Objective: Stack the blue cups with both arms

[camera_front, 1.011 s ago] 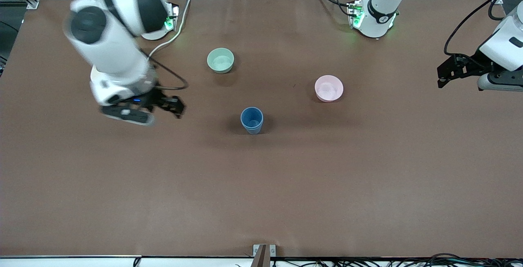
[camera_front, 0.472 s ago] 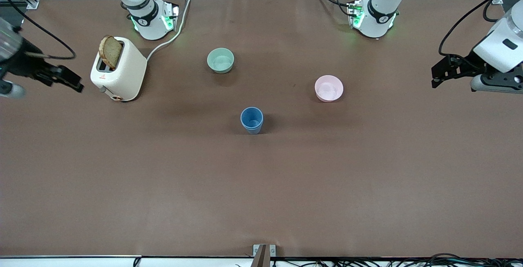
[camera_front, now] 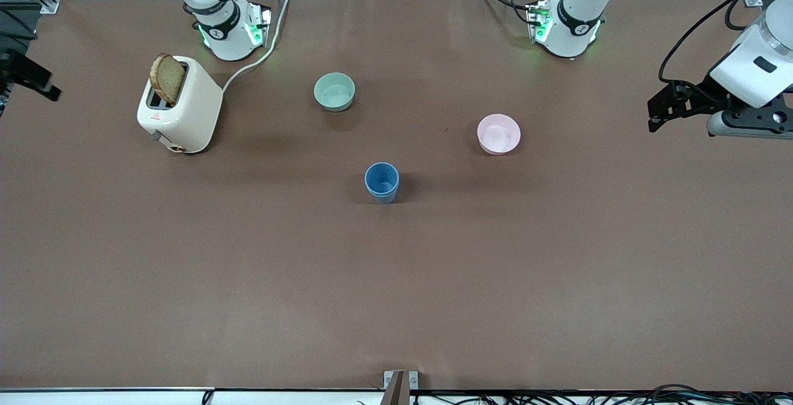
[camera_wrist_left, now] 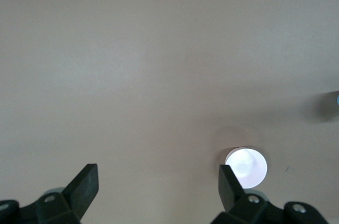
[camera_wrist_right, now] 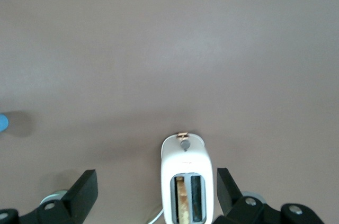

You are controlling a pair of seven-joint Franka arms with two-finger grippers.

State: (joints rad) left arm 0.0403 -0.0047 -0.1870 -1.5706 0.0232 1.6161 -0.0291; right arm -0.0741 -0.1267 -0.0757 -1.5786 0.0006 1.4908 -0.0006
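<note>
One blue cup (camera_front: 381, 182) stands upright mid-table, nearer the front camera than both bowls. Only one cup outline shows, and I cannot tell whether a second cup sits inside it. A sliver of it shows at the edge of the left wrist view (camera_wrist_left: 337, 98) and of the right wrist view (camera_wrist_right: 2, 122). My left gripper (camera_front: 658, 111) hangs open and empty over the left arm's end of the table; its wrist view shows it open too (camera_wrist_left: 157, 181). My right gripper (camera_front: 37, 80) is at the table's edge at the right arm's end, open and empty (camera_wrist_right: 155, 184).
A pale green bowl (camera_front: 334, 91) stands toward the robots' bases. A pink bowl (camera_front: 499, 133) stands toward the left arm's end, also in the left wrist view (camera_wrist_left: 245, 167). A white toaster (camera_front: 179, 114) holding a bread slice (camera_front: 168, 78) stands near the right arm's base, also in the right wrist view (camera_wrist_right: 185, 179).
The right arm has swung away from mid-table out to the table's edge at its own end, uncovering the toaster. The left gripper has barely moved. The cup has not moved.
</note>
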